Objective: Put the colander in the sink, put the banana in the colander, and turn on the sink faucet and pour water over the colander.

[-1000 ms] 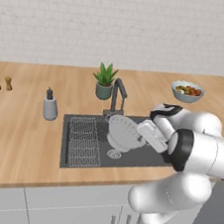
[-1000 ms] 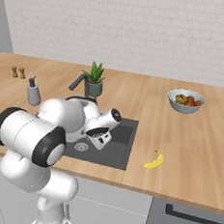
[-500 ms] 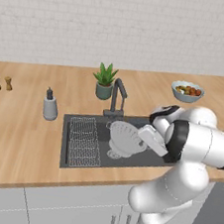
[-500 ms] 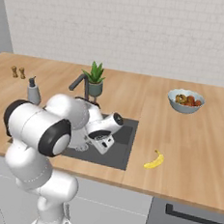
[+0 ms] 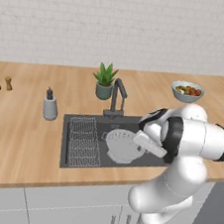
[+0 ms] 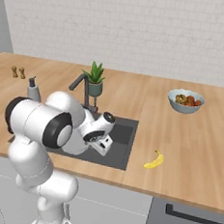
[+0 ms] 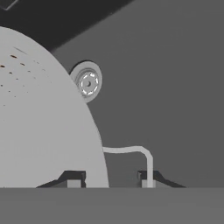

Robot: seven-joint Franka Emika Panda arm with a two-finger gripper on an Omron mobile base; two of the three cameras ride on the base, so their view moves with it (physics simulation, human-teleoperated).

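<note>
Counter point(image 5: 25, 137), wood, carries the dark sink point(image 5: 78, 157) set into it. Over the last second the arm has lowered and drawn in over the basin; the colander point(image 5: 122, 145) has gone down with it and now sits low inside the sink, right of the wire rack point(image 5: 84, 140), near the faucet point(image 5: 117, 96).

End effector point(image 7: 111, 178) is closed on the colander's rim handle; hand view has the handle loop between the tips, steel drain point(image 7: 88, 82) just past the bowl's edge.

Judgement: first step nearly done, release comes next.

Banana point(image 6: 154, 160) lies on the counter right of the sink, untouched. No water runs from the faucet.
</note>
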